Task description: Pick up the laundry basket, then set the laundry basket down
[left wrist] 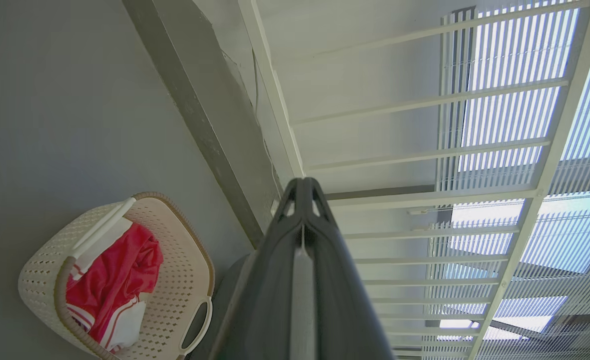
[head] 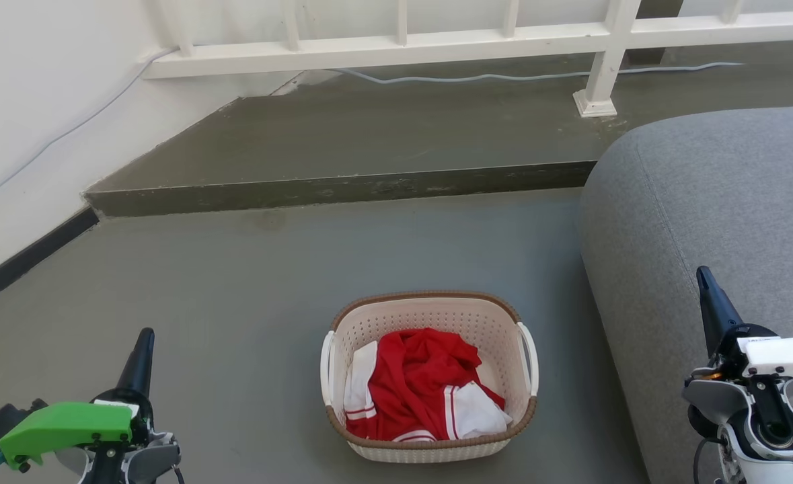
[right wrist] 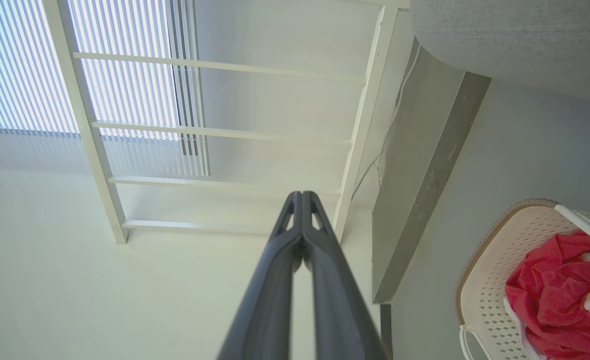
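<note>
The laundry basket (head: pixel 430 316), cream-white and perforated with a brown rim and white side handles, stands on the grey floor at the bottom middle of the head view, with red and white clothes inside. It also appears in the left wrist view as the laundry basket (left wrist: pixel 179 280) and at the right edge of the right wrist view as the laundry basket (right wrist: pixel 495 260). My left gripper (head: pixel 142 353) is well to its left, fingers pressed together and holding nothing, seen too as my left gripper (left wrist: pixel 303 186). My right gripper (head: pixel 707 296) is off to its right, likewise shut and empty, shown again as my right gripper (right wrist: pixel 302 199).
A grey sofa (head: pixel 712 202) fills the right side, close beside the basket. A raised dark step (head: pixel 342 188) crosses the floor behind the basket, with a white railing (head: pixel 396 47) and a cable above it. A white wall (head: pixel 26 121) runs along the left.
</note>
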